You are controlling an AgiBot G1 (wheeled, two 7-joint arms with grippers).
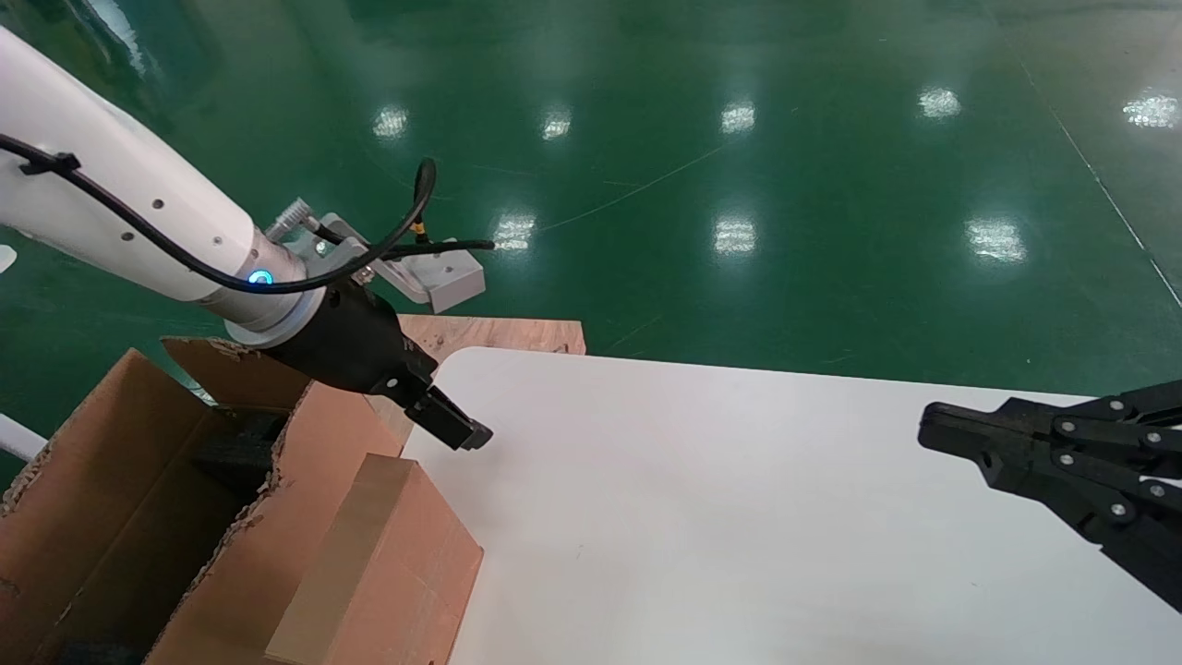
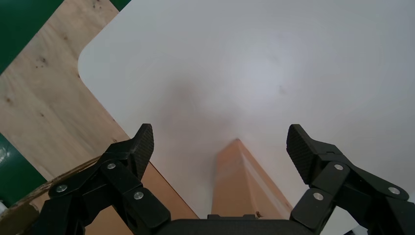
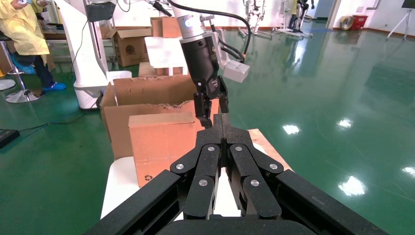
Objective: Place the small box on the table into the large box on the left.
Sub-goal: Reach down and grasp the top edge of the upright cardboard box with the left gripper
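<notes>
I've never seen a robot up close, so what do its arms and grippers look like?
The left arm is glossy white, with a black cable, a silver ring lit blue and a grey wrist block. The left gripper and right gripper are matt black, built of screwed links; the left's pads are ribbed.

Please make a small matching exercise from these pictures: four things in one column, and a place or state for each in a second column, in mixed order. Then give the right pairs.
Things:
1. left pincer
2. right pincer
3. small box
4. large box

Places or states:
A. shut, at the table's right side
B. standing on the table's left edge
C. open, hovering just beyond the small box
D. beside the table, top flaps up

Pairs: 1-C, 2-A, 3-B, 4-D
</notes>
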